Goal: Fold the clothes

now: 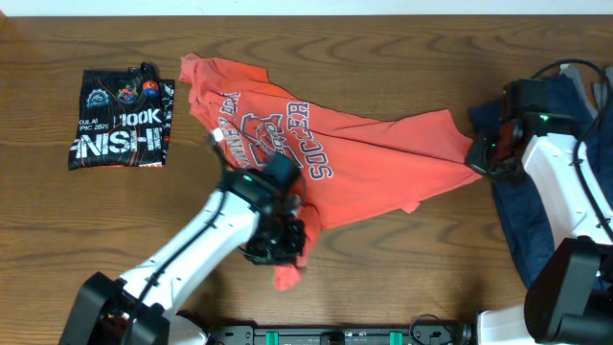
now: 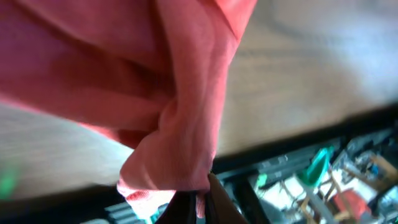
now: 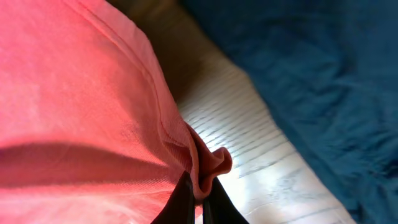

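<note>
The orange-red T-shirt [image 1: 316, 144] with the navy-and-white SOCCER print lies stretched across the middle of the table. My left gripper [image 1: 278, 244] is shut on its lower hem, and the cloth [image 2: 180, 124] bunches between the jaws [image 2: 200, 202]. My right gripper [image 1: 482, 153] is shut on the shirt's right edge, and a fold of orange cloth [image 3: 93, 112] is pinched between its fingers [image 3: 198, 196]. The navy blue T-shirt [image 1: 532, 206] lies crumpled at the right, under my right arm; it also shows in the right wrist view [image 3: 311, 81].
A folded black printed shirt [image 1: 123, 118] lies at the far left. The table's front edge with a black rail [image 1: 335, 335] runs just below my left gripper. Clutter beyond the edge shows in the left wrist view [image 2: 329, 180].
</note>
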You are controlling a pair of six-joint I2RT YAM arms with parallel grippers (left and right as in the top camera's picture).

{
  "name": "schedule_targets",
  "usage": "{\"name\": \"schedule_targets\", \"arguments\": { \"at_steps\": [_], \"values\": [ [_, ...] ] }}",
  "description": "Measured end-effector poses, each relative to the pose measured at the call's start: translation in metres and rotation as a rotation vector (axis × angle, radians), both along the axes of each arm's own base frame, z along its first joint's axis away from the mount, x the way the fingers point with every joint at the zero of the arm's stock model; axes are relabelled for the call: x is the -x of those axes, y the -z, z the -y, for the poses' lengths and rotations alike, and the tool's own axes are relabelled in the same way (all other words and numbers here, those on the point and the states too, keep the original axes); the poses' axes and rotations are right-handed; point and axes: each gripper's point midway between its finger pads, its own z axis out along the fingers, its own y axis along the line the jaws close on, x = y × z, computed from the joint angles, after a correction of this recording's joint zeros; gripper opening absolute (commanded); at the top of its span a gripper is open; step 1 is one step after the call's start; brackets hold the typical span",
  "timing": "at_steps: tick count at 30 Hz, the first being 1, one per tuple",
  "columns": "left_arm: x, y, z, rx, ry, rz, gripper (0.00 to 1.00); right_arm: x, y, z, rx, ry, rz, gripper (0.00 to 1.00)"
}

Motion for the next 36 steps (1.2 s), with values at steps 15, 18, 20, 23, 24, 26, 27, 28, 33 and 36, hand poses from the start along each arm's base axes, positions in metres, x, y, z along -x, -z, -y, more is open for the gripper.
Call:
{"name": "schedule_targets", "arguments": {
  "at_steps": [15, 18, 20, 23, 24, 26, 27, 28, 33, 36],
  "values": [
    [-0.025, 0.011, -0.053, -0.223, -0.195, 0.039, 0.56, 0.003, 0.0, 0.009, 0.007, 0.025, -0.006, 0.05],
    [-0.045, 0.015, -0.06, -0.233, -0.291, 0.084, 0.64, 0.003, 0.0, 0.009, 0.007, 0.025, -0.009, 0.05],
    [-0.05, 0.019, -0.062, -0.239, -0.331, 0.098, 0.66, 0.004, 0.0, 0.009, 0.006, 0.025, -0.012, 0.05],
    [-0.047, 0.028, -0.064, -0.25, -0.37, 0.089, 0.67, 0.005, 0.001, 0.009, 0.007, 0.022, -0.015, 0.05],
    [-0.046, 0.032, -0.065, -0.252, -0.378, 0.085, 0.66, 0.005, 0.001, 0.009, 0.007, 0.021, -0.016, 0.05],
    [-0.042, 0.038, -0.065, -0.254, -0.395, 0.071, 0.67, 0.005, 0.001, 0.009, 0.007, 0.017, -0.018, 0.05],
    [-0.04, 0.042, -0.065, -0.252, -0.401, 0.064, 0.67, 0.006, 0.001, 0.009, 0.007, 0.016, -0.019, 0.05],
    [-0.038, 0.044, -0.065, -0.249, -0.406, 0.056, 0.67, 0.006, 0.001, 0.009, 0.007, 0.014, -0.021, 0.05],
    [-0.033, 0.058, -0.063, -0.233, -0.433, 0.045, 0.67, 0.008, 0.001, 0.008, 0.007, 0.01, -0.027, 0.05],
    [-0.032, 0.061, -0.062, -0.228, -0.451, 0.039, 0.67, 0.008, 0.001, 0.008, 0.007, 0.007, -0.031, 0.06]
  ]
}}
